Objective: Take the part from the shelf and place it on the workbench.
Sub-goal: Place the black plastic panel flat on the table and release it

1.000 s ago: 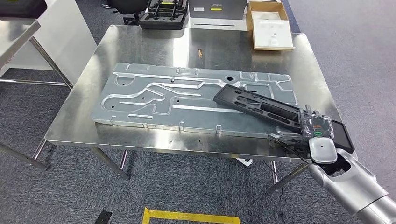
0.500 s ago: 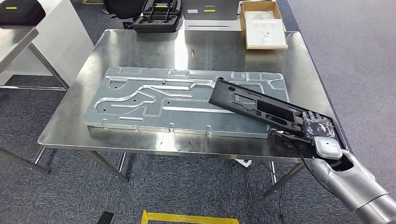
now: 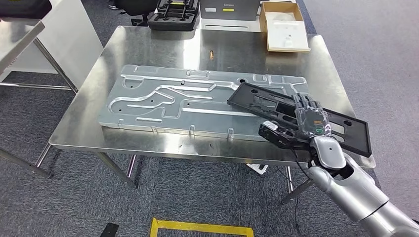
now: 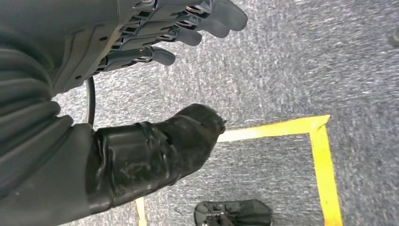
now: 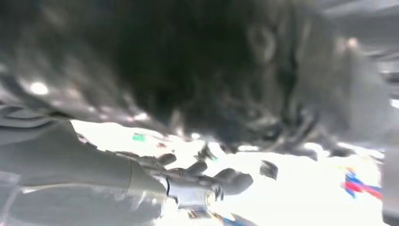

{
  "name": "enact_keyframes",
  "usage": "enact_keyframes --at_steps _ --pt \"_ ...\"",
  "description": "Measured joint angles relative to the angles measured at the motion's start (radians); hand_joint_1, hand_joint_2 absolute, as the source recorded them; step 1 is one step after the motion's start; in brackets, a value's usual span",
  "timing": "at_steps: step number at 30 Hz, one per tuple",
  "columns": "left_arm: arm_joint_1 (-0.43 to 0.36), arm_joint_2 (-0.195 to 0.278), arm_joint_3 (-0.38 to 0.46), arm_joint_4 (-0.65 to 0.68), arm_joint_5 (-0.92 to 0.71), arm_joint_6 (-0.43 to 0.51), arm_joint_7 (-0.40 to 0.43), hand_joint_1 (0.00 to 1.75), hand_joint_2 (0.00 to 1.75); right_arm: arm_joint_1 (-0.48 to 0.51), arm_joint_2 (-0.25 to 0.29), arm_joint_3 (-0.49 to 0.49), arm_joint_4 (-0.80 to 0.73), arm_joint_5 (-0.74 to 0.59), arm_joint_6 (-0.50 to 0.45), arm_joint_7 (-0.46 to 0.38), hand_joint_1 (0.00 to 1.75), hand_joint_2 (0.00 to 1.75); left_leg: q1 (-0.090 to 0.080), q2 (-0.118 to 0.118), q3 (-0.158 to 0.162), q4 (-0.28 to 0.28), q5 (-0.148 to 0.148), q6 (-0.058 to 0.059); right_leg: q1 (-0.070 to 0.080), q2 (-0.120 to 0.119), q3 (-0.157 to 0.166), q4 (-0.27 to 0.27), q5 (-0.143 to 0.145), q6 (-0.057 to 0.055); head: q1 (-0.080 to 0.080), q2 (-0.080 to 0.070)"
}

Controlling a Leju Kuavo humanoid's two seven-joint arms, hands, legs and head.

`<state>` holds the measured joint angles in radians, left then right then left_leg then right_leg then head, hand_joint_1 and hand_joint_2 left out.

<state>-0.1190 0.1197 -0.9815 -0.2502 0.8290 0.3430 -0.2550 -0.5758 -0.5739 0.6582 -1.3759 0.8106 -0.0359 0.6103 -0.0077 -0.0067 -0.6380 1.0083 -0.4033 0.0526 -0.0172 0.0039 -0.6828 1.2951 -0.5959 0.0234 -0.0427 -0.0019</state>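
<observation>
Near the right front corner of the workbench: I see the part (image 3: pixel 301 117), a long black moulded panel, lying slantwise with its far end on the stamped metal sheet (image 3: pixel 197 101) and its near end reaching the right edge of the workbench (image 3: pixel 148 49).
Right hand state: the right hand (image 3: pixel 307 118) lies over the middle of the part, fingers extended across its top face. I cannot tell whether they clamp it or merely rest on it.
Left hand state: the left hand (image 4: pixel 155 56) hangs over the carpet, fingers apart, holding nothing.
Risk, overhang: I judge the near end of the part to project past the workbench edge. If I release here, it may tip or slide off.
Risk, support: the part bridges the sheet and the bare top, so it may rock when I withdraw the hand.
Risk, snagging: fingers caught in the part's recesses could drag it on withdrawal.
Head view: gives the part's overall lie and the workbench edges.
Right wrist view: blurred and overexposed, dark mass close ahead. It does not resolve finger contact.
Left wrist view: yellow floor tape (image 4: pixel 324 165).
</observation>
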Motion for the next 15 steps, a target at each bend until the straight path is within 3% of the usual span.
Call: enact_keyframes --at_steps 3,5,8,9,11,13,14,15 --pt "0.0 -0.006 0.0 0.0 0.0 0.006 0.006 0.0 1.75 -0.015 0.017 0.012 -0.042 0.05 0.004 -0.008 0.0 0.0 0.001 -0.001 -0.025 0.017 0.009 -0.008 -0.004 0.0 0.112 -0.168 0.064 0.003 0.0 0.0" --pt "0.001 -0.007 0.0 0.0 0.0 0.009 0.01 0.0 1.75 -0.026 0.027 0.018 -0.07 0.084 0.015 -0.009 0.0 0.0 0.0 -0.003 -0.035 0.027 0.016 -0.019 0.001 0.003 0.149 -0.238 0.081 -0.002 -0.001 0.0" --pt "0.002 -0.009 0.0 0.0 0.0 0.012 0.014 0.0 1.75 -0.034 0.043 0.025 -0.103 0.119 0.032 -0.009 0.0 0.0 0.001 -0.006 -0.045 0.029 0.03 -0.038 0.004 0.004 0.136 -0.246 0.096 -0.02 -0.001 0.0" --pt "0.002 -0.01 0.0 0.0 0.0 0.013 0.015 0.0 1.75 -0.035 0.048 0.027 -0.11 0.126 0.035 -0.009 0.0 0.0 0.002 -0.006 -0.054 0.039 0.017 -0.043 0.003 0.002 0.128 -0.248 0.105 -0.027 -0.001 0.0" --pt "0.002 -0.01 0.0 0.0 0.0 0.017 0.017 0.0 1.75 -0.038 0.055 0.03 -0.127 0.136 0.035 -0.01 0.0 0.0 0.006 -0.005 -0.085 0.114 -0.059 -0.054 0.001 0.0 0.107 -0.25 0.126 -0.039 -0.002 0.0" --pt "0.002 -0.011 0.0 0.0 0.0 0.021 0.019 0.0 1.75 -0.04 0.061 0.031 -0.143 0.147 0.034 -0.012 0.0 0.0 0.009 -0.003 -0.117 0.237 -0.145 -0.062 0.003 -0.001 0.081 -0.25 0.145 -0.044 -0.003 0.0" --pt "0.003 -0.011 0.0 0.0 0.0 0.023 0.02 0.0 1.75 -0.039 0.064 0.032 -0.149 0.152 0.033 -0.014 0.0 0.0 0.01 -0.003 -0.121 0.281 -0.162 -0.064 0.005 -0.002 0.067 -0.25 0.155 -0.045 -0.003 0.0" --pt "0.003 -0.011 0.0 0.0 0.0 0.024 0.023 0.0 1.75 -0.039 0.067 0.033 -0.155 0.158 0.032 -0.016 0.0 0.0 0.01 -0.003 -0.109 0.295 -0.158 -0.063 0.007 -0.002 0.053 -0.249 0.165 -0.045 -0.003 0.0"
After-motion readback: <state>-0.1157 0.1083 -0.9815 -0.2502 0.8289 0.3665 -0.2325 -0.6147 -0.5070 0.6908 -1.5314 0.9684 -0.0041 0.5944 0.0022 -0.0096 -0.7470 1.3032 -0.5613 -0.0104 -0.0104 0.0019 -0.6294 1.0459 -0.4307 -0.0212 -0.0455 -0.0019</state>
